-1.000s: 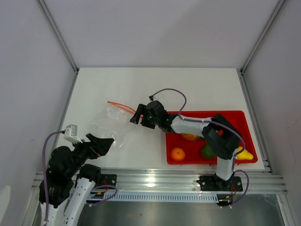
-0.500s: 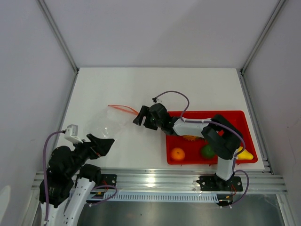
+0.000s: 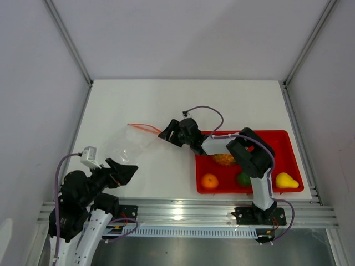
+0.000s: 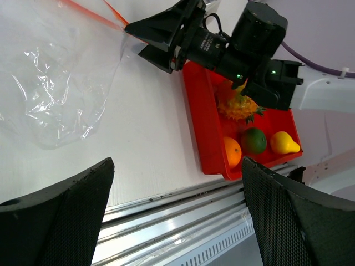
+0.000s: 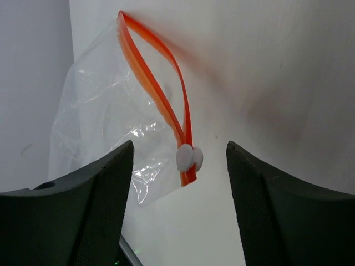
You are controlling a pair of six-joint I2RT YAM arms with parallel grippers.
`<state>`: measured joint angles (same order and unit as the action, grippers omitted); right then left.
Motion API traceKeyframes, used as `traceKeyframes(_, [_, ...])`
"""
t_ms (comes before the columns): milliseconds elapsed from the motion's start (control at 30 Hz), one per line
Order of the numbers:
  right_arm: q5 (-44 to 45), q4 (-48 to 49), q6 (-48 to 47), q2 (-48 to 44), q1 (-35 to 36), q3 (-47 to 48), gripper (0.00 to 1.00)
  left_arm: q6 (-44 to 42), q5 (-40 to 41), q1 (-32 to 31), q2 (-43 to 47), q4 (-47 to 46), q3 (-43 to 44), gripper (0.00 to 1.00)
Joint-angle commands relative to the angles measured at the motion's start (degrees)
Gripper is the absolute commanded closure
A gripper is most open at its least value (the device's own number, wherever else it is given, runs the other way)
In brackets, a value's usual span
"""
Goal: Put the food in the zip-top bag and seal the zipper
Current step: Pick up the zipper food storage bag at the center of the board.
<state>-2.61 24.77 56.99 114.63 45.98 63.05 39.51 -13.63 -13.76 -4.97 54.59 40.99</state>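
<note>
White tabletop [image 3: 222,105]: the clear plastic zip-top bag [image 5: 100,111] lies with its orange-red zipper strip [image 5: 148,83] end between the right gripper's [image 3: 168,132] wide-apart fingers, probably for pinching the mouth. The left gripper [image 4: 177,162] is wide and empty.

L arm [image 3: 77,193] & R arm [image 3: 252,159] black w/ white links, purple cables [image 3: 203,107]; claw fingers [image 5: 83,205] black, textured.

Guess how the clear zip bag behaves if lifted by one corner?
Probably floppy: the bag is thin, crinkled film, slumped flat. Likely very light, so a push would crumple or skid it. The zipper holds a bowed loop, so it looks stiffer, probably the better hold.
</note>
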Motion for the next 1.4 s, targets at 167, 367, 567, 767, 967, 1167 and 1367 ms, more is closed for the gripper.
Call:
traceKeyframes(167, [-1.4, 7.4, 2.5, 4.5, -0.4, 4.3, 0.55, -1.3, -2.2, -0.1, -1.3, -0.4, 2.8, 0.04])
traceKeyframes(367, [-5.3, 10.6, 1.6, 3.6, -1.1, 4.2, 1.0, -1.4, -2.0, -0.1, -2.1, 0.1, 4.0, 0.05])
traceKeyframes(567, [-2.1, 4.6, -15.7, -10.0, 1.6, 0.4, 1.0, 0.5, -2.9, -0.1, -4.2, -1.1, 3.9, 0.05])
traceKeyframes(767, [2.3, -4.0, -34.0, -21.6, 7.5, -2.7, 1.0, 3.6, -5.0, -0.1, -7.5, -3.8, 4.6, 0.05])
traceKeyframes(967, [11.9, -8.8, -48.2, -31.1, 18.7, -5.7, 1.0, 9.3, -0.4, -0.1, -9.2, -2.1, 6.7, 0.05])
traceKeyframes(1167, [27.3, -12.2, -60.0, -33.0, 32.8, -7.6, 1.0, 14.5, 3.1, -0.2, -9.9, 3.6, 9.8, 0.03])
traceKeyframes(1367, [41.7, -10.9, -62.0, -30.3, 41.7, -7.9, 1.0, 21.9, 4.3, -0.1, -7.5, 9.1, 9.4, 0.04])
